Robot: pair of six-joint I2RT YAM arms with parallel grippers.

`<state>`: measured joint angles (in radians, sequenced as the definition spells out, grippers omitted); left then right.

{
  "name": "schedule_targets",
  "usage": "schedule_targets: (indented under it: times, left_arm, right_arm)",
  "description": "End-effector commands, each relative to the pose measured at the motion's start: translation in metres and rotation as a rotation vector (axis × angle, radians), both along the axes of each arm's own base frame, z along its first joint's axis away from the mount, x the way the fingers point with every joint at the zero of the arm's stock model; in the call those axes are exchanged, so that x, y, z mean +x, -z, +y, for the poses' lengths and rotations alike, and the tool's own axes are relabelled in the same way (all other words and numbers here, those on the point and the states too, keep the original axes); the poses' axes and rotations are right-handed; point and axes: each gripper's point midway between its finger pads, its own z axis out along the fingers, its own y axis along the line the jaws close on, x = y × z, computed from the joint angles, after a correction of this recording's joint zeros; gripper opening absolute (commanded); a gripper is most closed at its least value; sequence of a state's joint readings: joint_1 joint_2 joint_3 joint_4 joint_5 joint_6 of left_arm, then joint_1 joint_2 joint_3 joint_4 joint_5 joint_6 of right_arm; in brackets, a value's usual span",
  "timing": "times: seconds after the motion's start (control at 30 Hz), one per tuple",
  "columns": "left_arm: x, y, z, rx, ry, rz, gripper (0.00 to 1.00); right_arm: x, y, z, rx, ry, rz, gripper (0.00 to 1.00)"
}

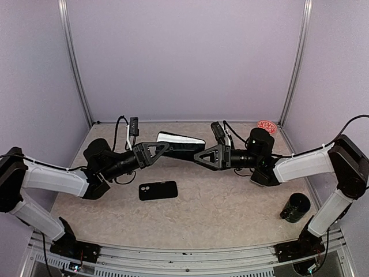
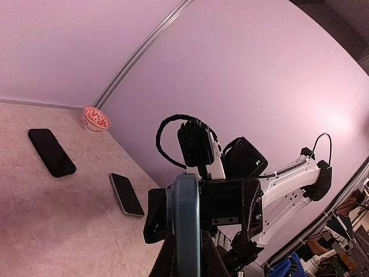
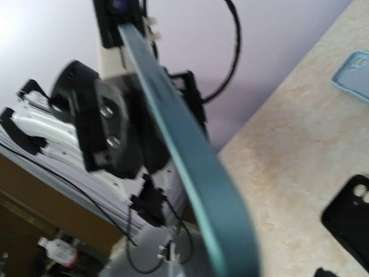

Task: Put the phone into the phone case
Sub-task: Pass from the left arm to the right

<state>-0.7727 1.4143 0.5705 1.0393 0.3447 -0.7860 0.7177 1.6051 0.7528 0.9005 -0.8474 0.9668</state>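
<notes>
A teal phone case [image 1: 181,143] hangs in the air over the middle of the table, held by my left gripper. My left gripper [image 1: 165,148] is shut on its left end and my right gripper [image 1: 200,154] is open at its right end. In the left wrist view the case [image 2: 186,222] stands edge on between my fingers [image 2: 164,261]. In the right wrist view it [image 3: 190,150] runs diagonally, blurred, and hides my own fingers. I cannot tell whether a phone sits inside it. Two dark phones [image 2: 51,152] [image 2: 127,194] lie flat on the table.
A black phone case [image 1: 158,190] lies on the table in front of the grippers; it also shows in the right wrist view [image 3: 350,214]. A light blue case [image 3: 354,74] lies farther off. A red-patterned bowl [image 1: 266,126] sits at the back right. A black cylinder [image 1: 295,208] stands near the right arm.
</notes>
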Motion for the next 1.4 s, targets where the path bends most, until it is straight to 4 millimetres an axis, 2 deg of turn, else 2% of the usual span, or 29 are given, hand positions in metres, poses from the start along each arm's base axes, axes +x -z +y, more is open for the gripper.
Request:
schedule_targets:
  times: [0.0, 0.4, 0.73, 1.1, 1.23, 1.3, 1.37]
  left_arm:
    - [-0.004, -0.02, 0.0, -0.079, -0.004, -0.049, 0.0]
    - [-0.001, -0.007, -0.006, -0.065, -0.009, -0.011, 0.0]
    - [0.006, 0.007, -0.01, -0.039, -0.012, 0.042, 0.0]
    - [0.012, 0.019, -0.012, -0.003, -0.023, 0.1, 0.0]
    - [0.014, 0.024, -0.01, 0.001, -0.028, 0.125, 0.08]
    - [0.015, 0.026, -0.008, 0.001, -0.032, 0.137, 0.13]
    - [0.018, 0.028, -0.004, 0.001, -0.042, 0.149, 0.23]
  right_arm:
    - [-0.01, -0.032, 0.008, 0.103, -0.06, -0.011, 0.94]
    - [-0.01, -0.035, 0.012, 0.145, -0.088, 0.039, 0.8]
    - [-0.008, -0.02, 0.019, 0.101, -0.088, 0.022, 0.63]
    - [-0.006, -0.012, 0.021, 0.062, -0.079, -0.024, 0.15]
    - [-0.007, -0.012, 0.02, 0.058, -0.079, -0.042, 0.01]
    - [-0.006, -0.012, 0.019, 0.057, -0.075, -0.05, 0.0]
    - [-0.006, -0.011, 0.019, 0.053, -0.071, -0.057, 0.0]
